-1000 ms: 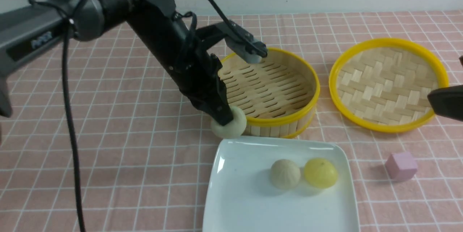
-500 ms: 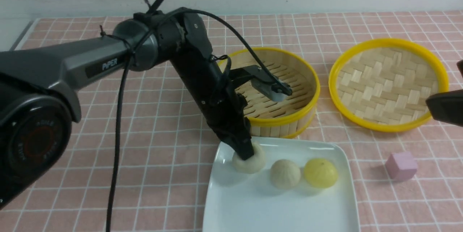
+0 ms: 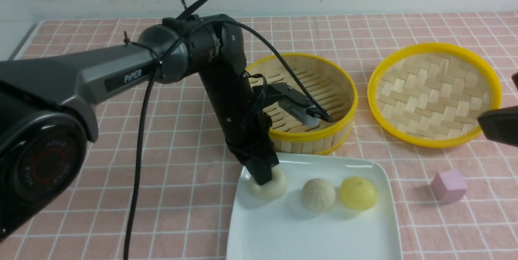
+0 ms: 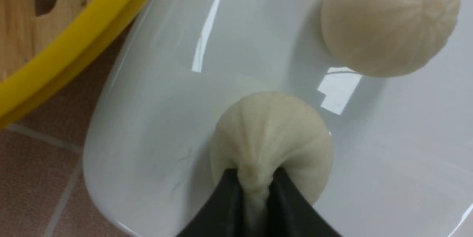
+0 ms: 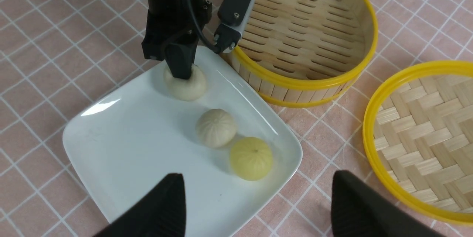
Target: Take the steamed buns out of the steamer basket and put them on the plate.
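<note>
Pinching the top knot of a pale bun [image 4: 273, 130], the left gripper [image 4: 255, 189] has its jaws narrow, one black finger on each side of the knot. The bun rests on the plate [image 3: 307, 231], near its far left corner. The second bun [image 3: 318, 195], also pale, sits at mid-plate, with the yellow bun [image 3: 358, 193] just beside it toward the right edge. Whether those two touch, I cannot tell. The basket [image 3: 323, 132] stands just past the plate's far edge. The lid [image 3: 435, 94] lies apart from it, toward the tabletop's right edge. A pink cube [image 3: 448, 186] sits off the plate's right edge. The right gripper [image 5: 257, 173] has its jaws wide and holds nothing, above the plate's near right side.
</note>
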Controlling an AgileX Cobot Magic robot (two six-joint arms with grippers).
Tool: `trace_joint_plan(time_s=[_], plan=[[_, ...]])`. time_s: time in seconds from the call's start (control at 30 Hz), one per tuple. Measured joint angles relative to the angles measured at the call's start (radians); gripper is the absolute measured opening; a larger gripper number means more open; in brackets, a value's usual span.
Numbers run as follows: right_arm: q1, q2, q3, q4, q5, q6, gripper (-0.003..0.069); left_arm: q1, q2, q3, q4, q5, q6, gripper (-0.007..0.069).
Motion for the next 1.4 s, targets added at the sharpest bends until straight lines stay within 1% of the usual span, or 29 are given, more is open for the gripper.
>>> trace_joint_plan(time_s=[0.07, 0.1, 0.13, 0.2, 0.3, 0.33, 0.4, 0.43, 0.47, 0.5, 0.57, 0.6, 0.63, 0.67, 0.73, 0.77, 0.87, 0.97, 1.0, 1.03, 1.17, 1.23, 1.27, 1.33, 1.4], plan=[[0.000, 0.000, 0.000, 0.000, 0.001, 0.000, 0.0516, 0.001, 0.000, 0.000, -0.005, 0.000, -0.001, 0.0201], [0.000, 0.000, 0.000, 0.000, 0.001, 0.000, 0.0516, 0.001, 0.000, 0.000, -0.006, 0.000, -0.001, 0.0211], [0.000, 0.000, 0.000, 0.000, 0.002, 0.000, 0.0516, 0.001, 0.000, 0.000, -0.012, 0.001, -0.001, 0.0285], [0.000, 0.000, 0.000, 0.001, 0.003, 0.000, 0.0516, 0.001, 0.000, -0.012, -0.016, 0.004, -0.005, 0.0403], [0.000, 0.000, 0.000, 0.000, 0.003, 0.000, 0.0516, 0.001, -0.017, -0.054, -0.002, 0.004, -0.037, 0.0560], [0.000, 0.000, 0.000, -0.001, 0.003, 0.000, 0.0516, 0.001, -0.033, -0.075, 0.011, 0.004, -0.061, 0.0594], [0.000, 0.000, 0.000, -0.013, -0.005, 0.000, 0.0516, 0.001, -0.076, -0.126, 0.067, 0.008, -0.113, 0.0629], [0.000, 0.000, 0.000, -0.021, -0.014, 0.000, 0.0516, 0.001, -0.101, -0.154, 0.109, 0.011, -0.143, 0.0633], [0.000, 0.000, 0.000, -0.022, -0.014, 0.000, 0.0516, 0.001, -0.106, -0.159, 0.119, 0.011, -0.150, 0.0633], [0.000, 0.000, 0.000, -0.034, -0.046, 0.003, 0.0516, 0.001, -0.148, -0.203, 0.218, 0.015, -0.211, 0.0627], [0.000, 0.000, 0.000, -0.050, -0.102, 0.021, 0.0516, 0.002, -0.198, -0.247, 0.339, 0.018, -0.292, 0.0603], [0.000, 0.000, 0.001, -0.052, -0.109, 0.024, 0.0516, 0.002, -0.203, -0.250, 0.339, 0.017, -0.299, 0.0601], [0.000, 0.000, 0.001, -0.057, -0.145, 0.038, 0.0516, 0.002, -0.227, -0.264, 0.391, 0.004, -0.330, 0.0586], [0.000, 0.000, 0.001, -0.077, -0.213, 0.066, 0.0516, 0.006, -0.274, -0.276, 0.467, -0.048, -0.372, 0.0559], [0.000, -0.002, 0.001, -0.089, -0.251, 0.081, 0.0516, 0.006, -0.294, -0.280, 0.488, -0.086, -0.391, 0.0545], [0.000, -0.010, 0.001, -0.117, -0.303, 0.092, 0.0516, 0.006, -0.322, -0.279, 0.501, -0.145, -0.413, 0.0526], [0.000, -0.065, 0.001, -0.207, -0.399, 0.102, 0.0515, 0.006, -0.368, -0.279, 0.506, -0.254, -0.451, 0.0493], [0.000, -0.165, 0.001, -0.296, -0.424, 0.121, 0.0516, 0.006, -0.399, -0.279, 0.520, -0.298, -0.469, 0.0480], [0.000, -0.172, 0.001, -0.307, -0.422, 0.124, 0.0516, 0.006, -0.401, -0.279, 0.520, -0.300, -0.470, 0.0479], [0.000, -0.236, 0.001, -0.344, -0.405, 0.151, 0.0516, 0.006, -0.407, -0.279, 0.524, -0.308, -0.472, 0.0479], [0.000, -0.402, 0.000, -0.408, -0.270, 0.235, 0.0516, 0.006, -0.410, -0.279, 0.532, -0.321, -0.475, 0.0477], [0.000, -0.446, -0.001, -0.410, -0.220, 0.254, 0.0516, 0.006, -0.409, -0.279, 0.532, -0.325, -0.475, 0.0477], [0.000, -0.491, -0.001, -0.409, -0.163, 0.265, 0.0516, 0.006, -0.409, -0.279, 0.532, -0.333, -0.475, 0.0477], [0.000, -0.549, 0.019, -0.407, -0.101, 0.268, 0.0516, 0.006, -0.409, -0.279, 0.531, -0.348, -0.475, 0.0477], [0.000, -0.594, 0.062, -0.390, -0.074, 0.269, 0.0516, 0.006, -0.409, -0.279, 0.531, -0.362, -0.475, 0.0477]])
